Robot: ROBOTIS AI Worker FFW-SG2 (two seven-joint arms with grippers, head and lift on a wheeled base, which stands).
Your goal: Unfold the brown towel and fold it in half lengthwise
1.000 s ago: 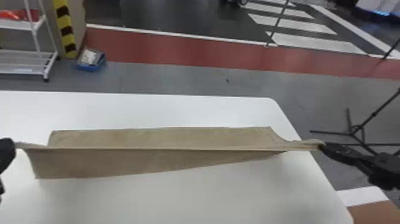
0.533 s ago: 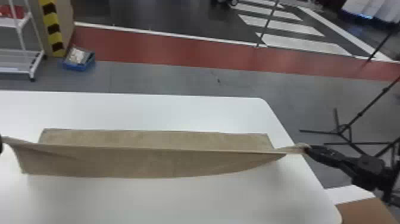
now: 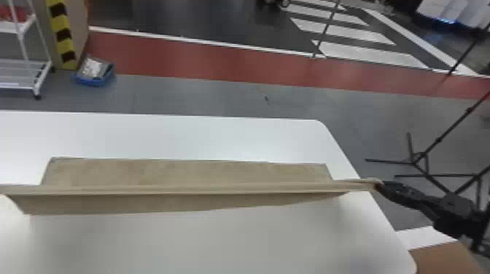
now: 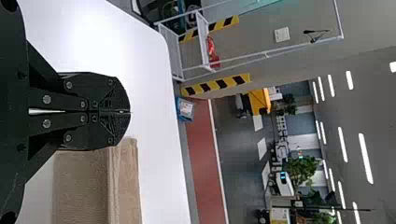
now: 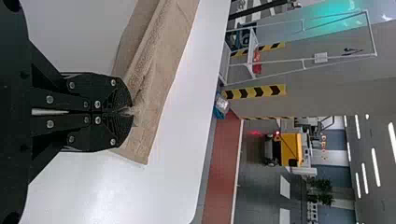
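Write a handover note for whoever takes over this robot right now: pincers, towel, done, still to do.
Left pincer: closed, apparently on the brown towel's left end.
Right pincer: closed on its right end.
Towel: stretched between them, a long ridge raised above the white table, a strip lying beyond it.
Done: spread out lengthwise, it seems.
Left: finish the fold, probably by laying the raised part evenly over the rest, then letting go.

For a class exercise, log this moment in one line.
right hand: shut on brown towel | left hand: shut, at its other end | ridge stretched between | fold unfinished
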